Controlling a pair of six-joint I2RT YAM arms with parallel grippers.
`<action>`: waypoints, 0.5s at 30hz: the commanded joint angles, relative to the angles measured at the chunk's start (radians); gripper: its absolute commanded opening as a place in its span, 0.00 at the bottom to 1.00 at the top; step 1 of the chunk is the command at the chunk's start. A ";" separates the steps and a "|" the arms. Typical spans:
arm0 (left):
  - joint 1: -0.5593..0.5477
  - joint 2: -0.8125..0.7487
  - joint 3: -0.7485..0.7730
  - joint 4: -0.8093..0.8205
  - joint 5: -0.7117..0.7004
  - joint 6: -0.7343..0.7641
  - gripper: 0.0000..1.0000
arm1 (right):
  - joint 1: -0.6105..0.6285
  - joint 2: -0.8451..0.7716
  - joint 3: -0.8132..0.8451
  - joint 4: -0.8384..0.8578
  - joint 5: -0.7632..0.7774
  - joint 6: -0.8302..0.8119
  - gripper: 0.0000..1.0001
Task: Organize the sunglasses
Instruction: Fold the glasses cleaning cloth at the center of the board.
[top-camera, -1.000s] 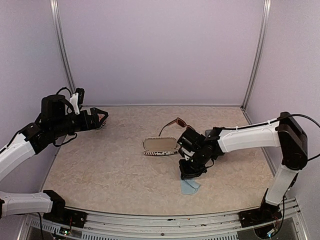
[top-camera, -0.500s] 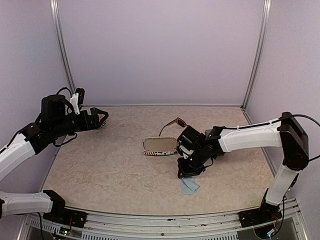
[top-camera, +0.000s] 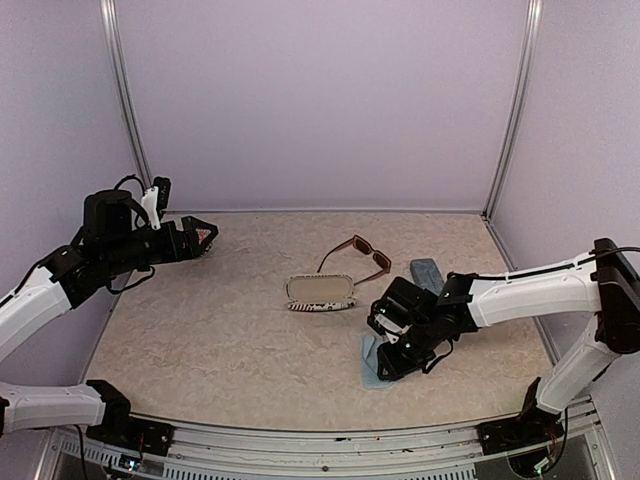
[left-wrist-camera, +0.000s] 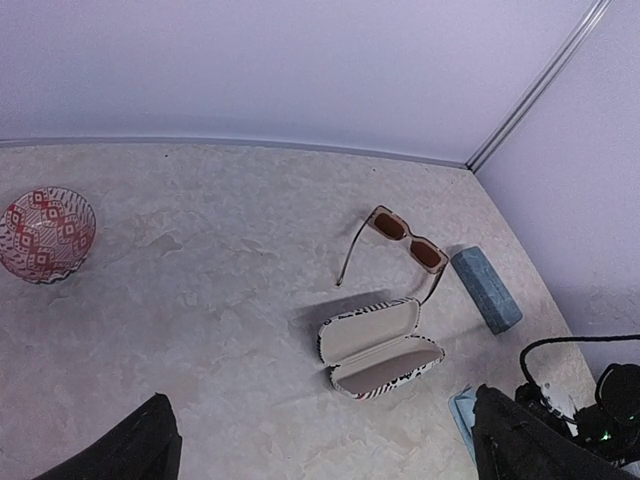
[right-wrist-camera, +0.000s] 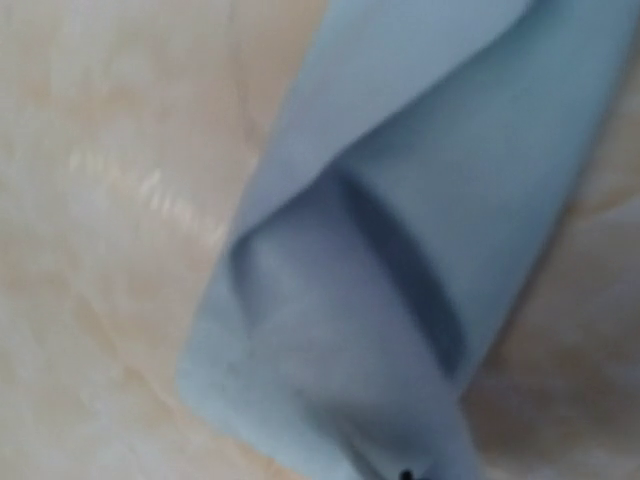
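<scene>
The reddish-brown sunglasses (top-camera: 355, 250) lie unfolded at the middle back of the table and also show in the left wrist view (left-wrist-camera: 405, 240). The pale-pink pair is out of view. My right gripper (top-camera: 388, 362) is low on a light-blue cloth (top-camera: 370, 365). In the right wrist view the cloth (right-wrist-camera: 400, 250) covers the middle of the frame, folded and narrowing toward the jaws, and the fingers are hidden. My left gripper (top-camera: 200, 238) hangs high at the far left, wide open and empty (left-wrist-camera: 335, 445).
An open striped black-and-white case (top-camera: 320, 293) lies empty left of the right gripper (left-wrist-camera: 380, 348). A blue-grey oblong case (top-camera: 428, 272) lies shut beside the sunglasses (left-wrist-camera: 485, 290). A red-patterned bowl (left-wrist-camera: 45, 235) stands at the far left.
My right gripper has moved toward the near edge and right, onto the blue cloth, which is now bunched. The blue-grey case has come into view. The left arm has not moved.
</scene>
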 joint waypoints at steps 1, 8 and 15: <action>0.009 0.001 -0.012 0.005 0.015 -0.001 0.99 | 0.054 -0.007 -0.018 0.062 0.021 -0.083 0.33; 0.009 0.002 -0.013 0.004 0.013 -0.004 0.99 | 0.101 0.068 0.044 0.029 0.122 -0.092 0.32; 0.009 0.001 -0.014 0.002 0.012 -0.002 0.99 | 0.102 0.083 0.067 -0.013 0.226 -0.076 0.29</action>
